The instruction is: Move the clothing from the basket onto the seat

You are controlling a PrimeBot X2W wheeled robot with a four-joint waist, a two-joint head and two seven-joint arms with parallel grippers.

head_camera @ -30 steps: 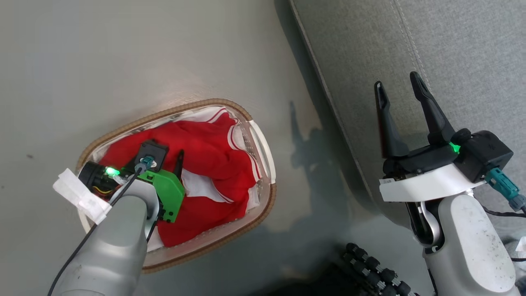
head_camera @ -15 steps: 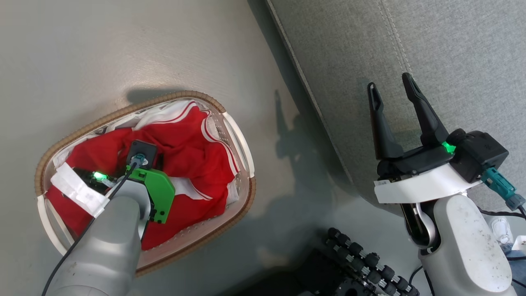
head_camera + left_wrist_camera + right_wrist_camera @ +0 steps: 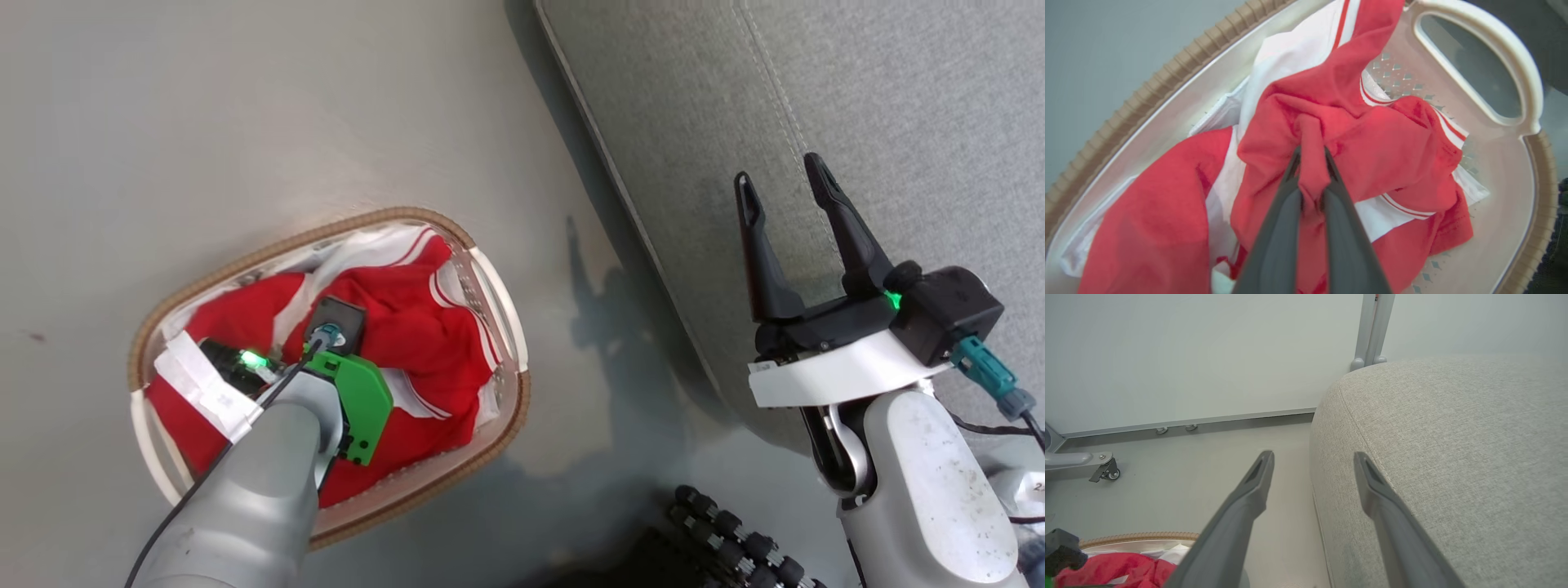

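Down in the basket (image 3: 1167, 79), the left gripper (image 3: 1311, 151) has its fingers clamped on a fold of the clothing (image 3: 1392, 139). At the edge of the seat (image 3: 898, 98), the right gripper (image 3: 777, 167) hangs with fingers apart.

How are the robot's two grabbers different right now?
The left gripper is shut on a fold of red clothing; the right gripper is open and empty. The left gripper is in the basket; the right gripper is by the seat. Both have two long dark fingers.

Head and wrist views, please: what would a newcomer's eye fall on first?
The bright red clothing heaped in the white basket on the floor at lower left, the left gripper shut on a fold. At right, the open right gripper hovers near the grey seat.
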